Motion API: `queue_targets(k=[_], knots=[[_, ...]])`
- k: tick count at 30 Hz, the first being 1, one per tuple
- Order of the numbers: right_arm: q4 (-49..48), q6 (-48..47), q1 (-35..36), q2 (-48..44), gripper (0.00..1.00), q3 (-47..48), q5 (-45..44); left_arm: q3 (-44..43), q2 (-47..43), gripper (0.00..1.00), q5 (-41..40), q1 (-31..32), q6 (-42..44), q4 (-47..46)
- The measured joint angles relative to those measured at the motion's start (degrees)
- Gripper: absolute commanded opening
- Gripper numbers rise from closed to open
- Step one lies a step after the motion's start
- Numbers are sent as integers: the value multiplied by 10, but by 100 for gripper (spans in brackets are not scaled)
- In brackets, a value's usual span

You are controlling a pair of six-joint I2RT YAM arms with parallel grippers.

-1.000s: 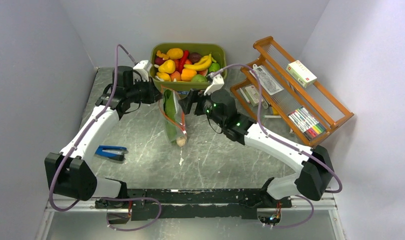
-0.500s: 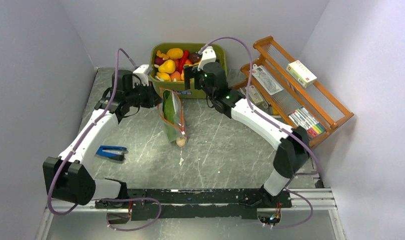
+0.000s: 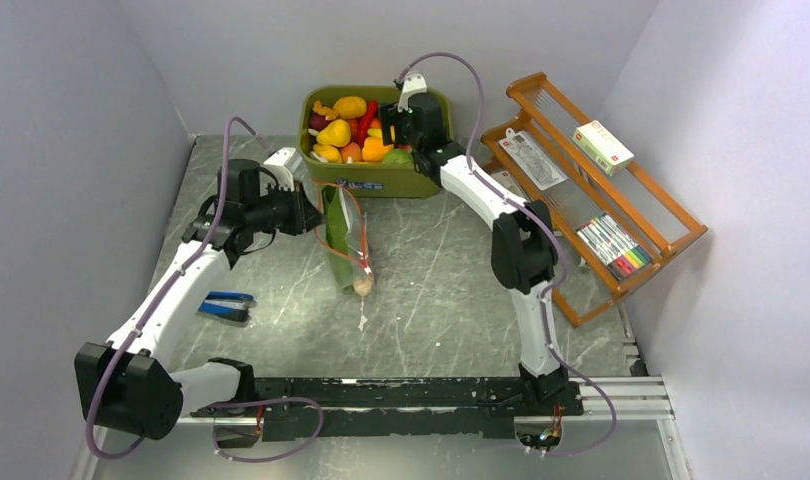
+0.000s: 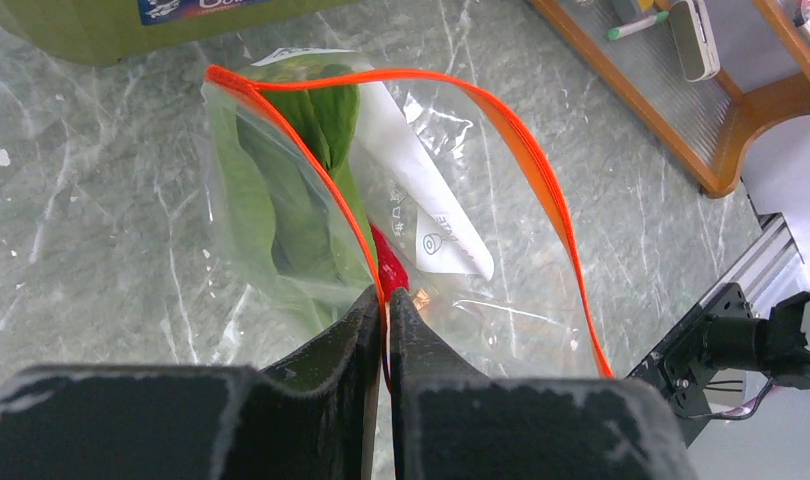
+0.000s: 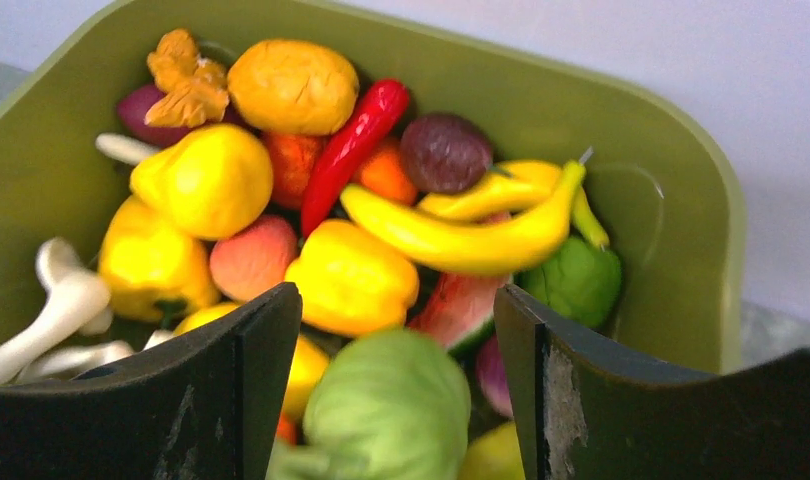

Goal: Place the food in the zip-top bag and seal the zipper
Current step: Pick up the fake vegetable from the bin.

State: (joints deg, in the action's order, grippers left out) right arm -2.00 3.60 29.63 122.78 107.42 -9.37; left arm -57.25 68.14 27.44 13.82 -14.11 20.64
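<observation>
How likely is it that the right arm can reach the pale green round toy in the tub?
Probably yes: the right gripper hangs open just above the pale green round toy, which lies uncovered on top in the tub.

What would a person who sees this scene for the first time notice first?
Most likely the olive-green tub at the far edge of the table, heaped with bright toy fruits and vegetables, with the right gripper open over a round green one. Next, the clear zip-top bag mid-table: the left gripper pinches its orange zipper, its mouth gapes, and green leaves lie inside.
</observation>
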Motion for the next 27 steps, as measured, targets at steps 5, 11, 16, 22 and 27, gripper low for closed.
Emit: queue_targets(k=[5, 11, 16, 22, 27], knots=[[9, -21, -33, 131, 75, 149, 38, 3, -2, 7, 10, 0, 0, -3], [10, -17, -54, 253, 86, 286, 48, 9, -1, 7, 24, 0, -5, -16], [-7, -11, -63, 290, 90, 301, 77, 8, 2, 7, 29, 0, -2, -15], [-26, -12, -68, 309, 89, 311, 90, 8, 1, 7, 38, 0, -3, -15], [-51, -14, -70, 333, 81, 328, 106, 8, -9, 7, 39, 0, -3, -10]])
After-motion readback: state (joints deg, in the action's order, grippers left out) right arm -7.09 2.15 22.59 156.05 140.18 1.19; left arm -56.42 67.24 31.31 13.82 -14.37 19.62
